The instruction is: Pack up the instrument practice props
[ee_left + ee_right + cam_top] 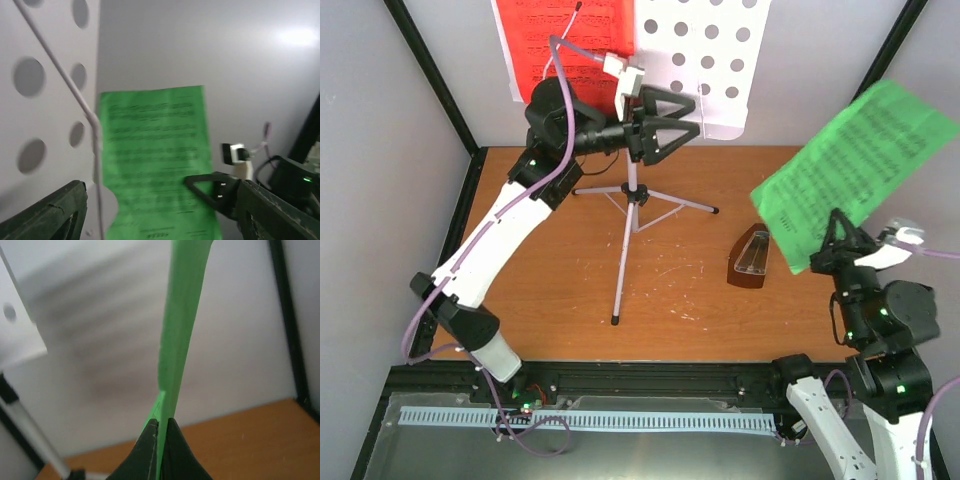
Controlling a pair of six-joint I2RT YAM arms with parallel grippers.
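Observation:
My right gripper (pixel 840 245) (pixel 161 425) is shut on the lower edge of the green music sheet (pixel 860 165) (pixel 182 315) and holds it up above the table's right side. The red music sheet (pixel 565 40) rests on the perforated tray (pixel 705 60) of the silver tripod stand (pixel 632 215). My left gripper (pixel 665 120) (pixel 135 185) is open at the tray's lower edge, with nothing between its fingers. In the left wrist view the tray (pixel 40 100) is at left and the green sheet (pixel 155 165) is beyond. The dark-brown metronome (pixel 752 258) stands on the table just left of the green sheet's lower end.
The wooden table (pixel 550 300) is bounded by a black frame and grey walls. The tripod's legs (pixel 620 290) spread across the middle. A perforated white rail (pixel 580 418) runs along the near edge between the arm bases.

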